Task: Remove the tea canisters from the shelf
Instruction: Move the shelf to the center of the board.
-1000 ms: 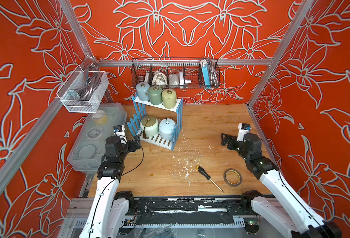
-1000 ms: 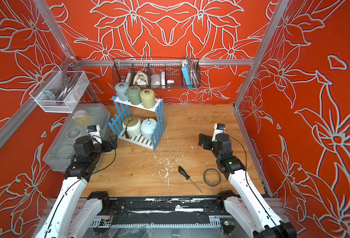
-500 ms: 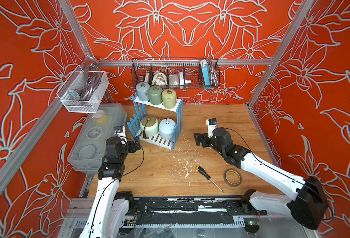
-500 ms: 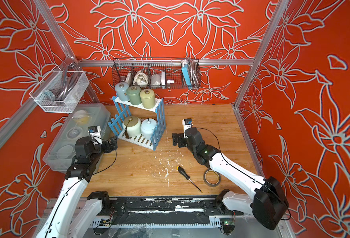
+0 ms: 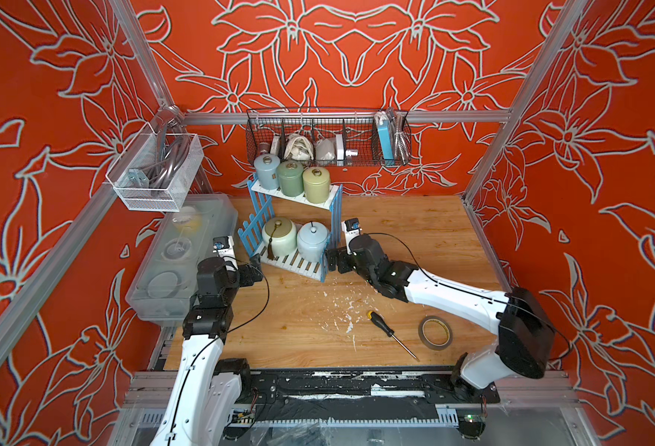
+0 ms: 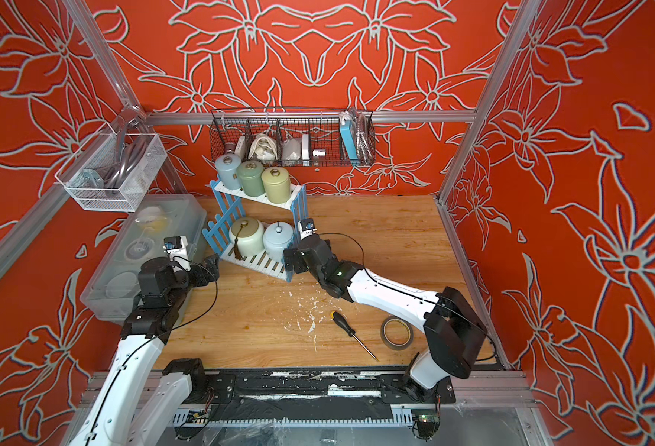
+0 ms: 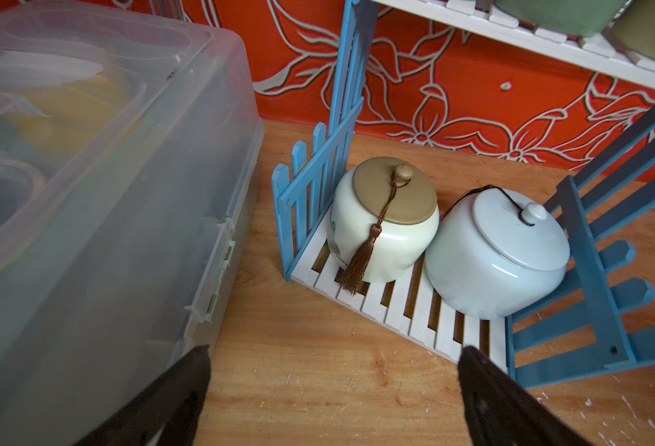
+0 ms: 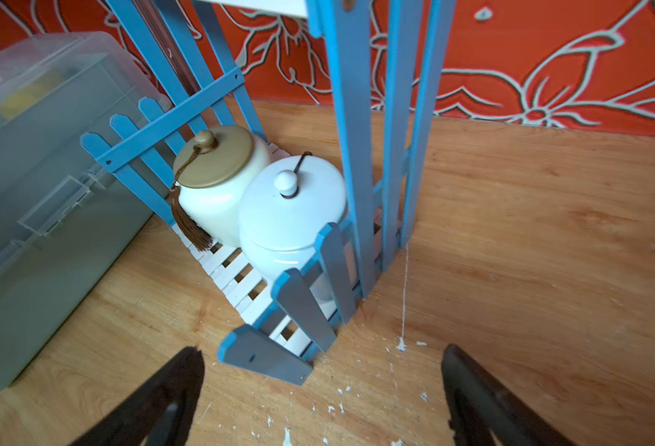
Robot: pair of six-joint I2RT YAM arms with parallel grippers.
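The shelf (image 5: 255,226) stands at the back left of the wooden floor. Its top tier holds three slim tea canisters: grey-blue (image 5: 266,172), sage green (image 5: 290,178) and yellow-green (image 5: 316,185). On the bottom tier sit a cream canister with a tassel (image 5: 279,237) and a pale blue-white one (image 5: 312,241). My left gripper (image 5: 255,270) is open and empty just off the shelf's front left corner. My right gripper (image 5: 331,260) is open and empty by the front right fence. In the right wrist view the fence's pickets (image 8: 264,355) lie between the fingers and the pale canister (image 8: 291,216).
A clear plastic box (image 5: 179,262) stands against the left wall, close beside my left arm. A black wire basket (image 5: 327,139) and a clear mesh basket (image 5: 156,173) hang on the walls. A screwdriver (image 5: 389,334) and a tape roll (image 5: 435,333) lie front right.
My right arm has swung left from the right side of the floor to the shelf's front right corner. The left arm has barely moved. Both grippers stayed open.
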